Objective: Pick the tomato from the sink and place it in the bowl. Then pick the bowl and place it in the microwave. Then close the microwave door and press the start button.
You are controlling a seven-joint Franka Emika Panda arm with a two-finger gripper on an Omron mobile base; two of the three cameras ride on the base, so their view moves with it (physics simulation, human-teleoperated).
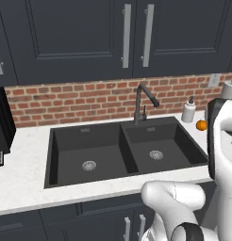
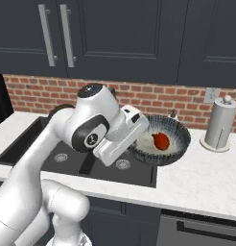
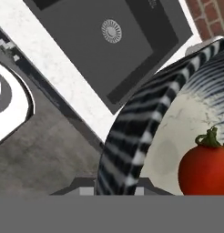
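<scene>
Item: the two-finger gripper [image 3: 117,186] is clamping narrowly on the near rim of the round, deep, grey-and-white ribbed bowl [image 2: 160,140], which is resting on the white counter just right of the matte black double-basin sink [image 1: 122,146]. The small glossy red tomato [image 2: 161,141] is lying inside the bowl, past the rim from the hand. We are reaching the white arm forward and rightward from the base, wrist bent towards the bowl.

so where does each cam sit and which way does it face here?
Left base view: behind the arm on its left, facing forward and down at the sink and brick wall; white arm at lower right.
Right base view: behind on its right, same sink, plus the bowl with the tomato; arm from lower left.
Hand view: on the hand, looking along the end effector at bowl rim, tomato and sink basin.
Shared: sink in all three; bowl and tomato in two.
</scene>
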